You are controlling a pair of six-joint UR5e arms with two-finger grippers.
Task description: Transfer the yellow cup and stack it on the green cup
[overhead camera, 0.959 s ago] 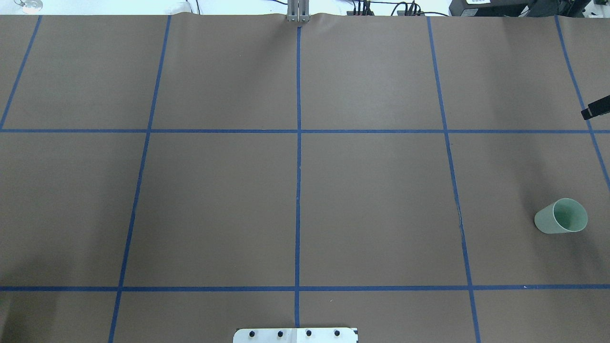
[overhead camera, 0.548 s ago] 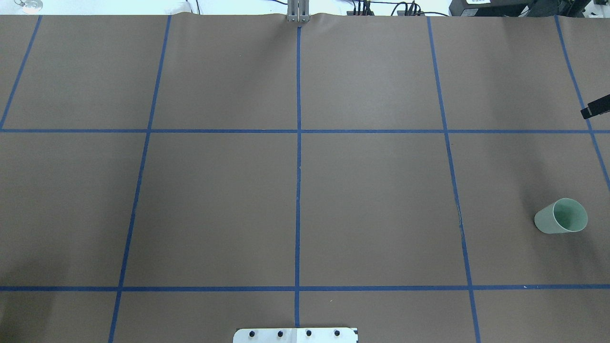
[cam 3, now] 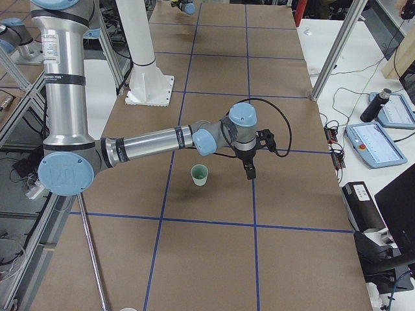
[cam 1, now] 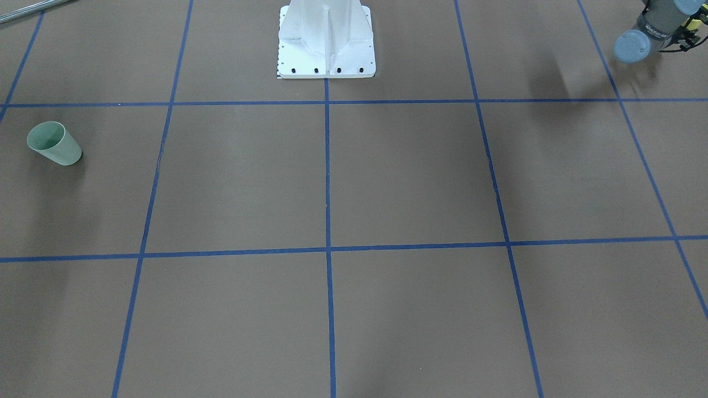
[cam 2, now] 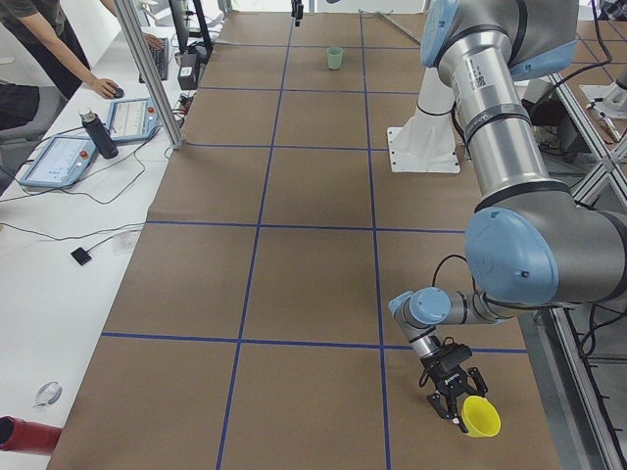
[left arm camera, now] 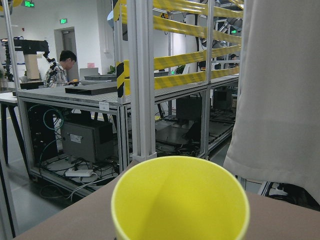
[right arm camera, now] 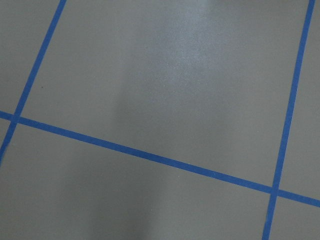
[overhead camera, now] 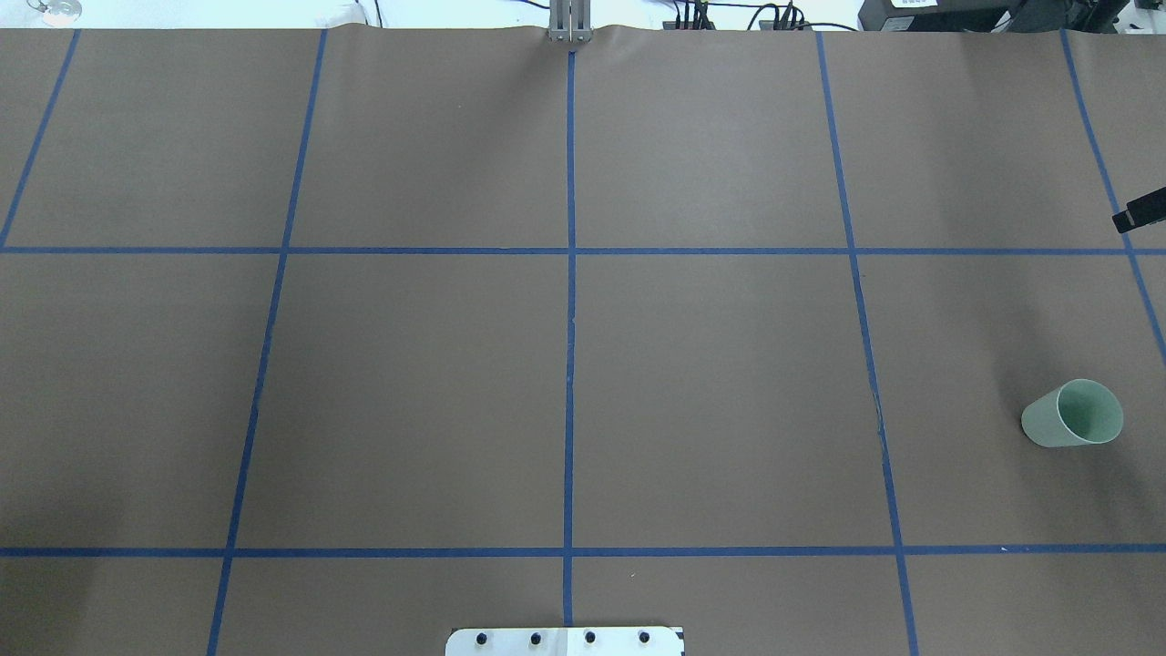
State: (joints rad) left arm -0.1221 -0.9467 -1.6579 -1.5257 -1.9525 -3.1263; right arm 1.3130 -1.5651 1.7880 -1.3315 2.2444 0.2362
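Note:
The yellow cup (left arm camera: 180,200) fills the bottom of the left wrist view, held above the brown paper. In the exterior left view it (cam 2: 481,417) is held near the table's robot-side edge, at the fingertips of my left gripper (cam 2: 457,402). That gripper grips it. The green cup (overhead camera: 1048,425) stands upright alone at the right of the table; it also shows in the front view (cam 1: 54,145) and the exterior right view (cam 3: 200,175). My right gripper (overhead camera: 1128,217) hangs above the table beyond the green cup, fingers apart, holding nothing (cam 3: 250,172).
The white robot base plate (overhead camera: 565,641) sits at the near middle edge. Blue tape lines (overhead camera: 570,364) divide the brown paper. An operators' desk with tablets (cam 2: 59,162) and a bottle (cam 2: 98,132) runs along the far side, behind an aluminium post (cam 2: 147,69).
The right gripper's tip has barely moved in the overhead view. The shadow at the lower left has shifted a little. The green cup has not moved.

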